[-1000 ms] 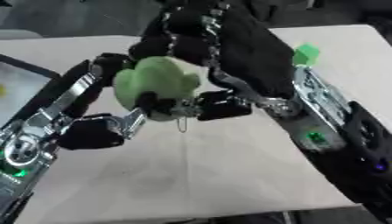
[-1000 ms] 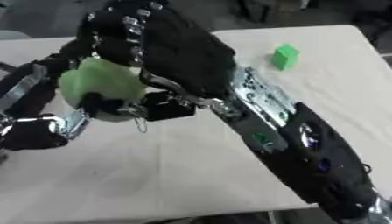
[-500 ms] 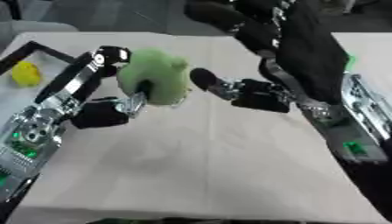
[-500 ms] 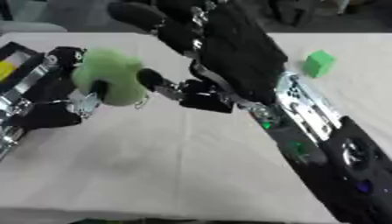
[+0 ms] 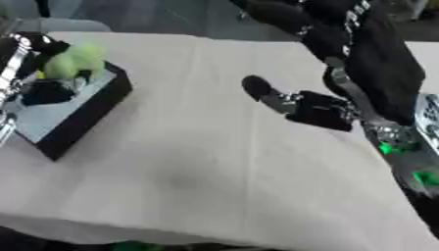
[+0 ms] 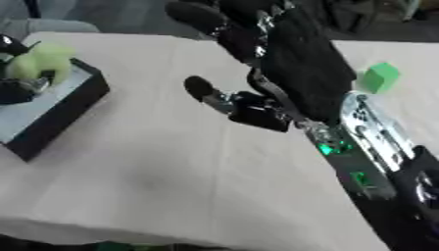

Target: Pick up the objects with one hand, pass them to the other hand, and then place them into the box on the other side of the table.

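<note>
A pale green soft object (image 5: pixel 73 61) hangs over the black-walled box (image 5: pixel 85 115) at the table's left edge. My left hand (image 5: pixel 41 92) is shut on it, fingers curled round its near side. Whether the object touches the box floor I cannot tell. My right hand (image 6: pixel 300 68) stands open over the middle of the table, fingers spread upward and thumb (image 6: pixel 204 90) pointing left, holding nothing. It is well apart from the green object.
A small green cube (image 6: pixel 380 77) lies on the white table (image 5: pixel 214 186) at the far right, behind my right forearm. The table's front edge runs along the bottom of both views.
The view has shifted. My right hand has let go of the green object; my left hand has carried it left to over the box.
</note>
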`<state>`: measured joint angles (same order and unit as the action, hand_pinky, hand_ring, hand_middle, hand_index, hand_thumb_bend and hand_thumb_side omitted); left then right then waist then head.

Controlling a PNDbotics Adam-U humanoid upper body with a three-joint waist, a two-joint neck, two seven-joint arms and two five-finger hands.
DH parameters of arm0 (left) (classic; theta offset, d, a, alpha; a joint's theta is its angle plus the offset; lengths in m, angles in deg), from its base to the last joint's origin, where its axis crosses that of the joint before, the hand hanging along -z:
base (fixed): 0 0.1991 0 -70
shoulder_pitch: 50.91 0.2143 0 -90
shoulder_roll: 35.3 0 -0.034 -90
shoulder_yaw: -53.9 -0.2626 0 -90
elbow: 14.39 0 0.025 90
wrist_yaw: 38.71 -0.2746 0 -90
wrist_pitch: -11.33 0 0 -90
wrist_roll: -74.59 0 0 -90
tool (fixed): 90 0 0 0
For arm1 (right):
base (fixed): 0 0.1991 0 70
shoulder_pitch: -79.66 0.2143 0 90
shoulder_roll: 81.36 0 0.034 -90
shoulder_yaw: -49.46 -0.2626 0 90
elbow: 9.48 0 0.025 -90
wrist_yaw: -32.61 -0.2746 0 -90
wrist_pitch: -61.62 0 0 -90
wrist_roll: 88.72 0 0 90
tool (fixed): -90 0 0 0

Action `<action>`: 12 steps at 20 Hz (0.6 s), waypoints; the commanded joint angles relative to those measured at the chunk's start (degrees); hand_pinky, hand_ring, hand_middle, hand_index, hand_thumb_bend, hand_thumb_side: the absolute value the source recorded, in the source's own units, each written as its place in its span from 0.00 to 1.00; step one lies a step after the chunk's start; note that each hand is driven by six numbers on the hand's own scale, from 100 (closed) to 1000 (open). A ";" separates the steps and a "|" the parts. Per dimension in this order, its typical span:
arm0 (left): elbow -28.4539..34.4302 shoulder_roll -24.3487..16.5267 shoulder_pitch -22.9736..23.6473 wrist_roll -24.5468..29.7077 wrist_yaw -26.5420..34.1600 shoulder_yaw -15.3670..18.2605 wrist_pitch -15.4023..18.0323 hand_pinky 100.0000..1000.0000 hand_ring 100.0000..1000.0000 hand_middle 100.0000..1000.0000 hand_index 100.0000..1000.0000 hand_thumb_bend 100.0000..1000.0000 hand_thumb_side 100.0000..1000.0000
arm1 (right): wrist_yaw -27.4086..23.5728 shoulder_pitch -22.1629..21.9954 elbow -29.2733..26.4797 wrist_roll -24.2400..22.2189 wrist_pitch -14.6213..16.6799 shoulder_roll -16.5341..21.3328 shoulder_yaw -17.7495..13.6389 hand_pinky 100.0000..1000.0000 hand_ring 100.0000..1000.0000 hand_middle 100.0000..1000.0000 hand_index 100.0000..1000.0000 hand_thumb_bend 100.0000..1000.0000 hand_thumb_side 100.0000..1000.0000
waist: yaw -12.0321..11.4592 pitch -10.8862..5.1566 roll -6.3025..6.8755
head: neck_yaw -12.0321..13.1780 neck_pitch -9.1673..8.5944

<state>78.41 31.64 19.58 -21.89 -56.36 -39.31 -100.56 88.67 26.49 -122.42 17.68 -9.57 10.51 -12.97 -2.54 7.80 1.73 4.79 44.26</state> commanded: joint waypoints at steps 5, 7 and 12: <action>-11.06 -1.78 -3.27 -5.57 -7.36 3.00 -7.05 0.68 0.87 0.76 0.83 0.47 0.55 | -1.79 0.49 -0.06 -0.64 -0.08 0.42 -0.43 0.85 0.76 0.79 0.88 0.29 0.00 | 0.73 -0.99 -0.09 | 0.83 -0.14; -14.39 -1.29 -5.19 -5.00 -9.40 2.18 -9.10 0.75 0.96 0.83 0.87 0.54 0.70 | -2.02 0.41 -0.04 -0.86 -0.02 0.42 -0.41 0.84 0.76 0.79 0.88 0.28 0.00 | 0.88 -1.00 -0.10 | 0.80 -0.14; -22.24 0.95 -10.79 -7.58 -14.09 1.17 -13.81 0.73 0.99 0.81 0.79 0.44 0.69 | -2.57 -0.37 0.74 -1.05 -0.54 0.87 -1.03 0.83 0.76 0.79 0.87 0.20 0.00 | 0.96 -1.12 -0.04 | 0.05 -0.14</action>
<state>57.42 33.58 9.91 -28.76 -69.14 -38.33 -113.19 86.47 25.54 -121.49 16.69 -9.92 10.55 -13.20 -1.57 7.80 1.49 5.03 44.26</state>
